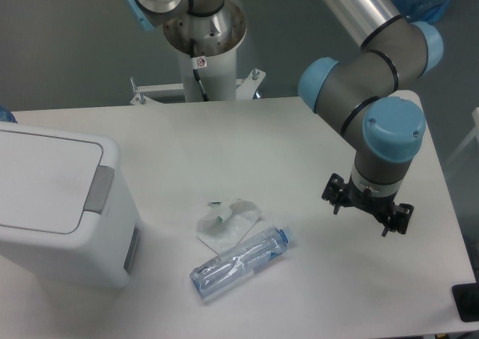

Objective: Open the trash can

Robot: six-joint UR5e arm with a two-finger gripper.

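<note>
Nearest the camera, a clear plastic bottle (pixel 239 262) with a blue cap lies on its side on the white table (pixel 224 141), its middle touching a crumpled clear wrapper (pixel 228 223) with green bits just behind it. Both sit between the bin and the arm, so a low, straight sweep across the table would likely knock the bottle rolling or drag the wrapper along.

At the left edge stands the trash can (pixel 63 204), white and boxy, its flat lid shut and the grey push tab (pixel 99 188) on the rim side facing the bottle. The tab is a narrow target; a press landing on the lid panel or on the rounded corner would probably slide off and leave the lid down. Since the bin looks like light plastic, a sideways push rather than a downward one could shove the whole can toward the table's left edge.

On the right, well apart from the bin, the gripper (pixel 367 206) hangs under the blue-capped wrist, pointing downward over bare table. Its black fingers are plain from this angle; they stand wide apart. Nothing is seen held in it.

Farthest back, the arm's base column (pixel 203 43) rises behind the table.
</note>
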